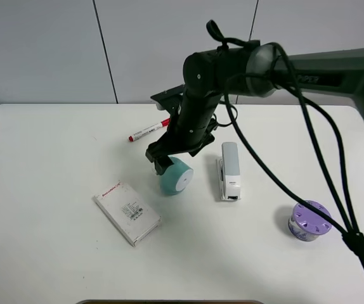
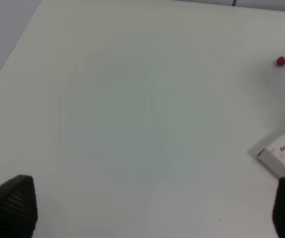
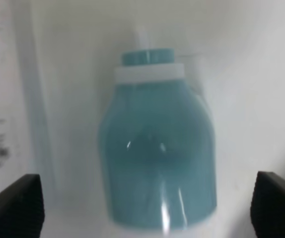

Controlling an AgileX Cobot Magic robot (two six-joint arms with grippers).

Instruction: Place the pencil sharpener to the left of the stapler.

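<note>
The teal pencil sharpener [image 1: 177, 177] lies on its side on the white table, its flat white face toward the front. It is a short gap to the left of the grey and white stapler [image 1: 229, 170]. My right gripper [image 1: 163, 163] has reached across the middle and hovers just behind and over the sharpener. In the right wrist view the sharpener [image 3: 157, 148] fills the space between the gripper's [image 3: 145, 206] widely spread fingers [image 3: 13, 203], with room on both sides. My left gripper [image 2: 147, 210] is open over bare table; its arm does not show in the high view.
A white labelled box [image 1: 127, 213] lies front left of the sharpener, and its corner shows as the box [image 2: 284, 153] in the left wrist view. A red-capped marker [image 1: 148, 131] lies behind. A purple lidded container [image 1: 308, 221] stands front right. Cables hang from the right arm.
</note>
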